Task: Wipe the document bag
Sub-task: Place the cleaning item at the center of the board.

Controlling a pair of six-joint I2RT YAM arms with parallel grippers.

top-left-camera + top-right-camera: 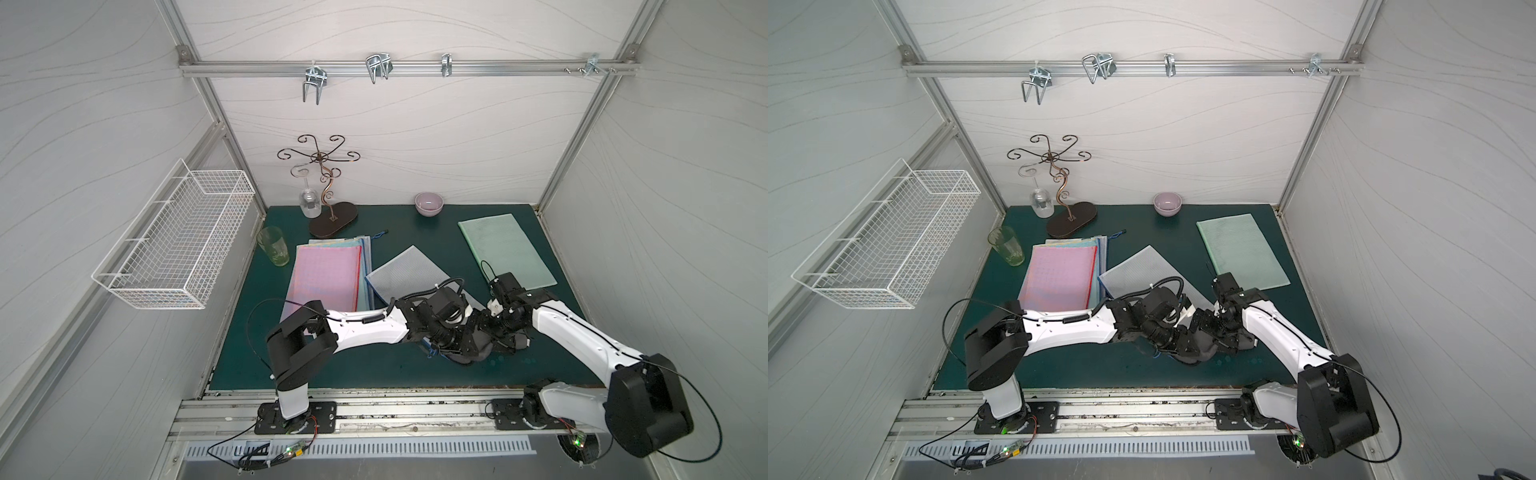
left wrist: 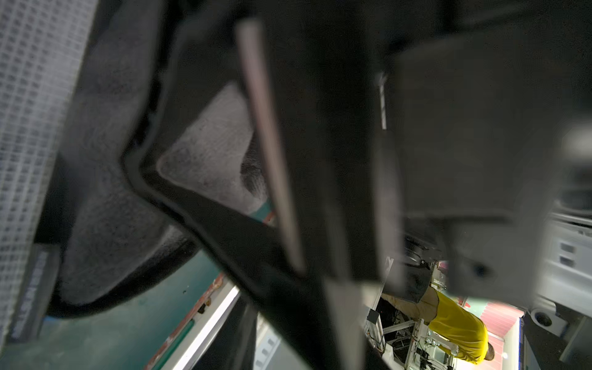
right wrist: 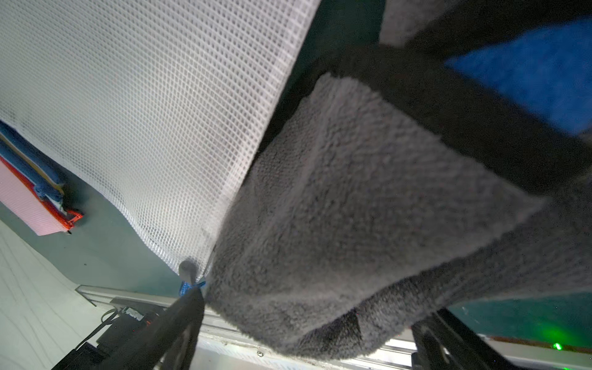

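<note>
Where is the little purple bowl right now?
In both top views the purple bowl sits at the back edge of the green mat, between the wire glass stand on the robot's left and the green document bag on its right.

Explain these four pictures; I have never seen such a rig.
A left arm and a right arm stand at the near edge of a green mat. Two pictures look down from above; the close, blurry two come from cameras on the arms' wrists. On the mat lie a pink-topped stack of document bags, a pale mesh bag, a green bag, a bowl, a tumbler and a wine-glass stand. The left end effector and right end effector meet at a grey cloth by the mesh bag's near end; which one grips it is unclear.
</note>
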